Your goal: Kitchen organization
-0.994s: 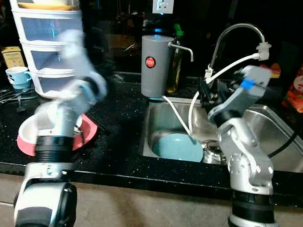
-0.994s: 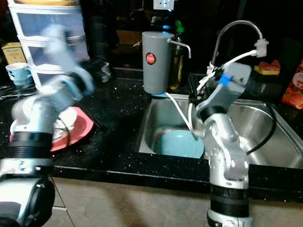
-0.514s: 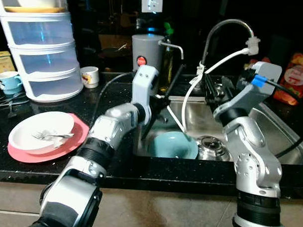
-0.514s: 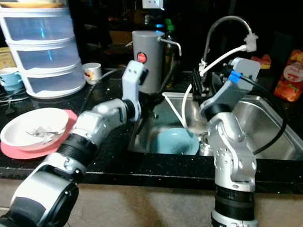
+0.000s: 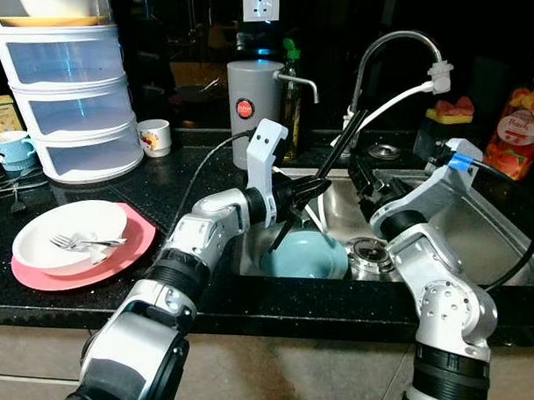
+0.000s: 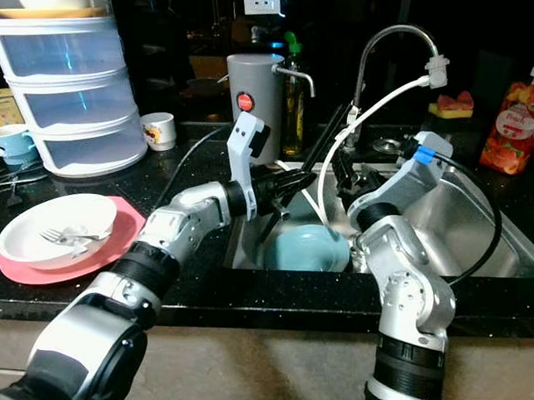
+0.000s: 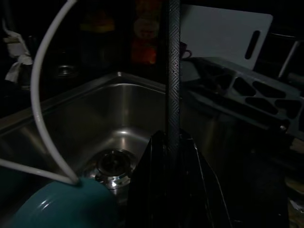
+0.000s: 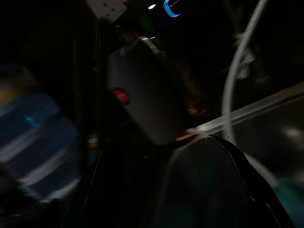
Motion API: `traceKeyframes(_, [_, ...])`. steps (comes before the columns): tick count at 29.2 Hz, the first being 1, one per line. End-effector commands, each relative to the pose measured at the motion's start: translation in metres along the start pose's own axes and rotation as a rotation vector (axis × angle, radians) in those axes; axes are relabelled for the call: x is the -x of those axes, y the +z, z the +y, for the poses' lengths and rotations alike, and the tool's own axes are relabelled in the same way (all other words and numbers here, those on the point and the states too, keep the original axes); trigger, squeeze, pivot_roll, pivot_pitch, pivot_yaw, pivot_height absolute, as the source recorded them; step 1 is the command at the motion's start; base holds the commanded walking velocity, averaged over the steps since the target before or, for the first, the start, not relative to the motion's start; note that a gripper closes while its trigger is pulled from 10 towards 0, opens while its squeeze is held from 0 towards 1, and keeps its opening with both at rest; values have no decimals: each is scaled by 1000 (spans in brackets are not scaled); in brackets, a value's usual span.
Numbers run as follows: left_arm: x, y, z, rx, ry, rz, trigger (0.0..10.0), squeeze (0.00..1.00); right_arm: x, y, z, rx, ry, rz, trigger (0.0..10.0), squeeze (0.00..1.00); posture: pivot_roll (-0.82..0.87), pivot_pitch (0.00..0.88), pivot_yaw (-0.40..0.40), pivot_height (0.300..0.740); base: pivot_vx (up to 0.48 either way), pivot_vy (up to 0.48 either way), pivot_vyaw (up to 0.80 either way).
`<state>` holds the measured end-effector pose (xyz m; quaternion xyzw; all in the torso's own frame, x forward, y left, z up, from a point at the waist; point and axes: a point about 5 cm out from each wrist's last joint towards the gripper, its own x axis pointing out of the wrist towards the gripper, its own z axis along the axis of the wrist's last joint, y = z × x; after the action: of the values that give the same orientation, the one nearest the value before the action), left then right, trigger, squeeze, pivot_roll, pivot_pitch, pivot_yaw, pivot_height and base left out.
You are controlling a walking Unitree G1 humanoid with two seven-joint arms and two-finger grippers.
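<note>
A teal bowl [image 5: 311, 255] lies in the left of the steel sink [image 5: 493, 252], next to the drain [image 5: 367, 253]. My left gripper [image 5: 317, 179] reaches over the sink above the bowl, closed on a long black utensil, with one end pointing up toward the faucet [image 5: 391, 42] and the other down toward the bowl. The utensil is between the fingers. In the left wrist view the bowl [image 7: 57, 206] sits to the left of the fingers [image 7: 173, 71]. My right gripper [image 5: 364, 179] hangs at the sink's back edge by the white hose [image 5: 375, 112]. A white bowl [image 5: 68, 235] holding a fork rests on a pink plate [image 5: 132, 246].
A grey canister [image 5: 253, 99] and a green-capped bottle [image 5: 292, 95] stand behind the sink. A clear drawer tower [image 5: 69, 96], a white cup [image 5: 153, 136] and a blue cup [image 5: 10, 145] stand at the back left. A red soap pouch [image 5: 520, 121] is at the far right.
My left arm has reached farther over the sink and its fingers still hold the long black utensil. My right wrist has dropped lower toward the sink. The camera has shifted a little.
</note>
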<state>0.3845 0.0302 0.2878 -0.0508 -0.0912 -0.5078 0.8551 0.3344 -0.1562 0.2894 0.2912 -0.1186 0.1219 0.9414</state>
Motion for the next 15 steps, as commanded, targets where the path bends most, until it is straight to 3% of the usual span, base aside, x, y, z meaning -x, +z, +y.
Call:
traceKeyframes(1, [1, -1, 2, -12, -8, 6, 10000, 0, -2, 0, 6, -54, 48, 11, 10000, 0, -8, 35, 16, 740, 0, 0, 0])
traceKeyframes(8, [2, -4, 5, -5, 11, 12, 10000, 0, -1, 3, 14, -107, 122, 7, 10000, 0, -6, 35, 12, 740, 0, 0, 0])
traceKeyframes(9, [3, -4, 7, 2, 26, 7, 10000, 0, 0, 3, 15, -109, 137, 6, 10000, 565, -6, 35, 12, 740, 0, 0, 0])
traceKeyframes(11, [4, -2, 10, 14, 44, -2, 10000, 0, 1, 3, 17, -114, 157, 7, 10000, 573, -9, 39, 8, 740, 0, 0, 0])
traceKeyframes(12, [4, -2, 11, 15, 49, 1, 10000, 0, 2, 2, 18, -115, 167, 8, 10000, 1000, -9, 39, 8, 740, 0, 0, 0])
traceKeyframes(15, [3, -6, 10, 10, 40, 14, 10000, 0, 3, 2, 20, -111, 179, 13, 10000, 1000, -10, 42, 9, 740, 0, 0, 0])
